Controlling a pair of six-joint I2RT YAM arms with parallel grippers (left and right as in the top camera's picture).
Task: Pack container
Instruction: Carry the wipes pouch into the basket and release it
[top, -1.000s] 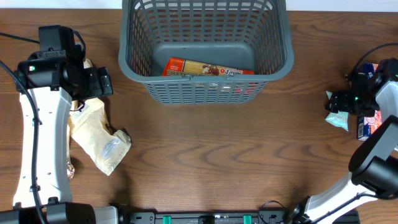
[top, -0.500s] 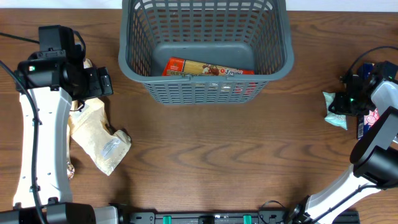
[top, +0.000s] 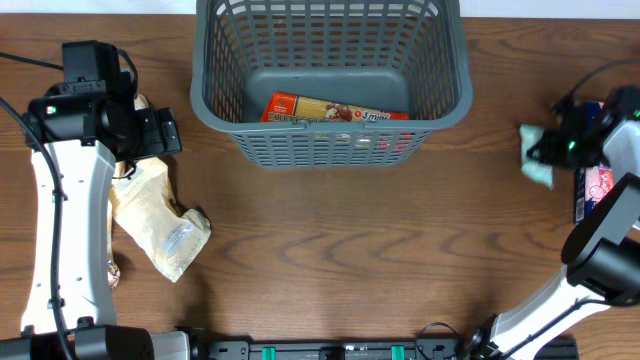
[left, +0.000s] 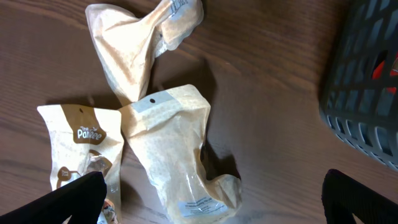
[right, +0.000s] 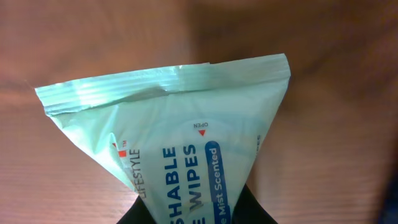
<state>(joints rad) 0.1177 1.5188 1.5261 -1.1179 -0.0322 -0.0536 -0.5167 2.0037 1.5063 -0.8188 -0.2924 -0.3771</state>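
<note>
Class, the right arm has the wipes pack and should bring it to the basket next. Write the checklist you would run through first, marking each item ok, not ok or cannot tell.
1. Right gripper shut on the wipes pack: ok.
2. Wipes pack lifted clear of the table: cannot tell.
3. Container has bare floor behind the red box: ok.
4. Nothing lies on the table between wipes pack and container: ok.
5. Left gripper open, over the beige pouches, away from that path: ok.
</note>
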